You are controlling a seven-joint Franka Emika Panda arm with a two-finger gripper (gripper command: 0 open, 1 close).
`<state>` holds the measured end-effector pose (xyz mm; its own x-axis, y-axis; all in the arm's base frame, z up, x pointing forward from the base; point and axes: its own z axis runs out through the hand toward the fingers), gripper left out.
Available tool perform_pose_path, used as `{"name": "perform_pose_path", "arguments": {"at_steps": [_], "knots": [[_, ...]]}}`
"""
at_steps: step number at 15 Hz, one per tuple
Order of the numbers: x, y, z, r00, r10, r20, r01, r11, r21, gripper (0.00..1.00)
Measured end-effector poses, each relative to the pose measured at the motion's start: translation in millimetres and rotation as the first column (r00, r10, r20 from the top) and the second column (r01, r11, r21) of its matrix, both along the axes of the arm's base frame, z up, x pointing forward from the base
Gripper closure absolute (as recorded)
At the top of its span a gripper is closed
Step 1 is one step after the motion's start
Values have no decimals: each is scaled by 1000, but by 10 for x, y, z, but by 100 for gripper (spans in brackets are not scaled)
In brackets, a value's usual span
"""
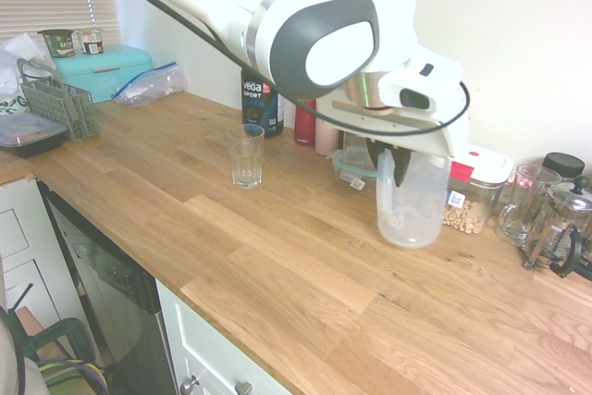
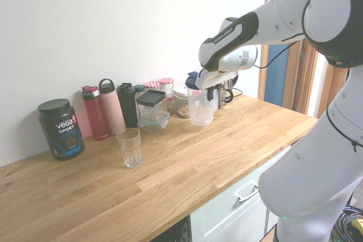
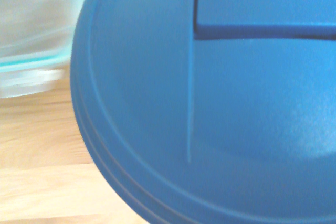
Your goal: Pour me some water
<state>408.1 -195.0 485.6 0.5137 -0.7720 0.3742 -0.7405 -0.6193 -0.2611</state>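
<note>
Pinched shut on the handle of the translucent water pitcher (image 1: 409,199), the gripper (image 1: 388,166) holds the jug near the back edge of the wooden countertop (image 1: 305,265), whether just above the wood or resting on it I cannot tell. Its blue lid (image 3: 210,103) fills the wrist view. The empty drinking glass (image 1: 246,155) stands apart, nearer the Vega tub (image 1: 262,103). Pouring well likely means carrying the spout over the glass's rim before tilting slowly.

A translucent plastic pitcher (image 1: 408,201) with a blue lid (image 3: 210,103) is held upright at the wooden tabletop (image 1: 277,256), whether just above it or resting on it I cannot tell. A clear, empty drinking glass (image 1: 246,155) stands upright well apart from the pitcher, near the black Vega Sport tub (image 1: 262,104).
</note>
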Motion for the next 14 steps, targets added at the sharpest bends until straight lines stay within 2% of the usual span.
{"name": "perform_pose_path", "arguments": {"at_steps": [3, 9, 10, 14], "knots": [[-204, -66, -41, 999, -33, -29, 34, 999, 30, 100], [-202, -48, -217, 996, -46, -72, 53, 995, 89, 100], [-192, -55, -261, 996, -48, -81, 55, 994, 93, 0], [-193, -65, -279, 995, -48, -86, 56, 994, 96, 0]]}}
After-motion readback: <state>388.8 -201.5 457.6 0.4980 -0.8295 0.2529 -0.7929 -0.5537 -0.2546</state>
